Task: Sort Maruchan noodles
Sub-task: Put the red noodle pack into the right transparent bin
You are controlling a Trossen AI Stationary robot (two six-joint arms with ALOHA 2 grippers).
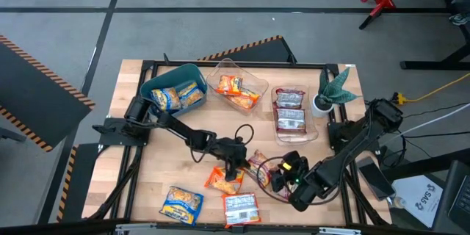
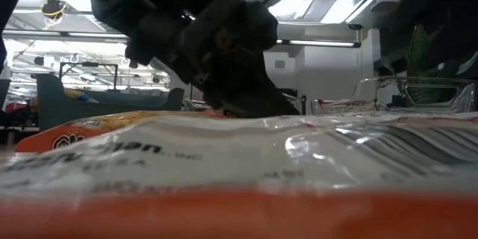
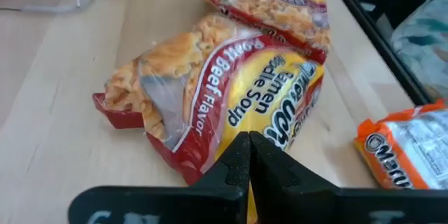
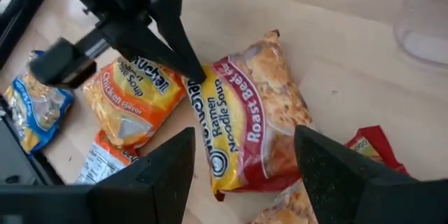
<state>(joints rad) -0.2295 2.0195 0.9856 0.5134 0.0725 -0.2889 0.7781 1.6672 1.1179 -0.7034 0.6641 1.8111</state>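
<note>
A red-and-yellow Roast Beef noodle packet (image 3: 210, 91) (image 4: 252, 119) is held up off the wooden table near its front middle (image 1: 258, 163). My left gripper (image 3: 248, 147) (image 4: 196, 73) is shut at that packet's yellow logo end. My right gripper (image 4: 245, 175) (image 1: 283, 176) is open and hovers just above the same packet, touching nothing. A second red packet (image 3: 273, 0) lies just beyond it. An orange Chicken packet (image 4: 133, 94) (image 1: 224, 180), a blue packet (image 1: 182, 204) and a red-white packet (image 1: 241, 207) lie near the front edge. My left gripper pinches the Roast Beef packet's yellow logo end (image 3: 280, 122) between its two shut fingertips (image 4: 190, 61). The fingers come slanting down from above, from the table's left. The packet's crinkled body hangs above the table.
At the table's far side stand a teal bin (image 1: 192, 71) holding blue packets, a clear container (image 1: 257, 81) holding orange packets and a clear container (image 1: 314, 121) holding red-white packets. A small potted plant (image 1: 330, 92) stands at the far right. Cables lie between the two grippers.
</note>
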